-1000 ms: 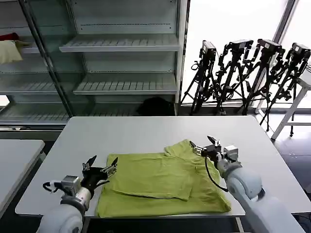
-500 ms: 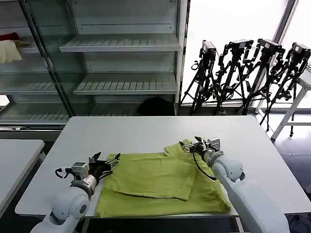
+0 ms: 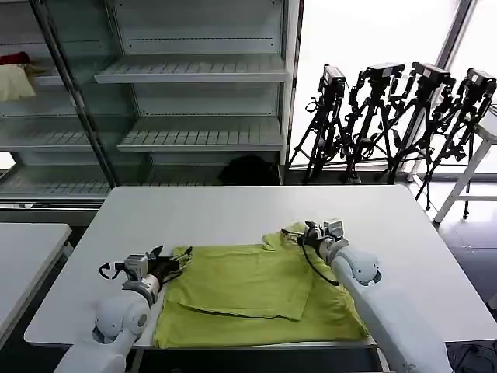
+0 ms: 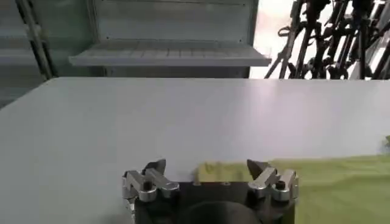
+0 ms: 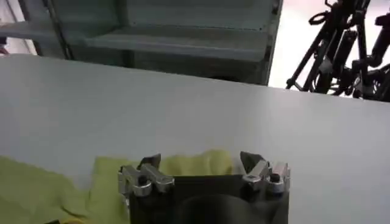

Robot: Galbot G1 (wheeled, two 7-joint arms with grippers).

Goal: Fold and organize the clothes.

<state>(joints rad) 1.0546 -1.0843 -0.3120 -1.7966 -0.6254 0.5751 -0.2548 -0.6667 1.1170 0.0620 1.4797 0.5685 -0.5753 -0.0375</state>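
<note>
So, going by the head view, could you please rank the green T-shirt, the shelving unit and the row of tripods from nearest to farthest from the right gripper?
1. The lime-green T-shirt, directly at the right gripper, on the table.
2. The tripods, behind the table, on the right.
3. The shelving unit, behind the table, on the left; close to the tripods' rank.

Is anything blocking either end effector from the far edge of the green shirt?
Nothing visible. The left end effector is open at the T-shirt's far left corner, the right end effector open at the far right sleeve; only bare table lies beyond.
</note>
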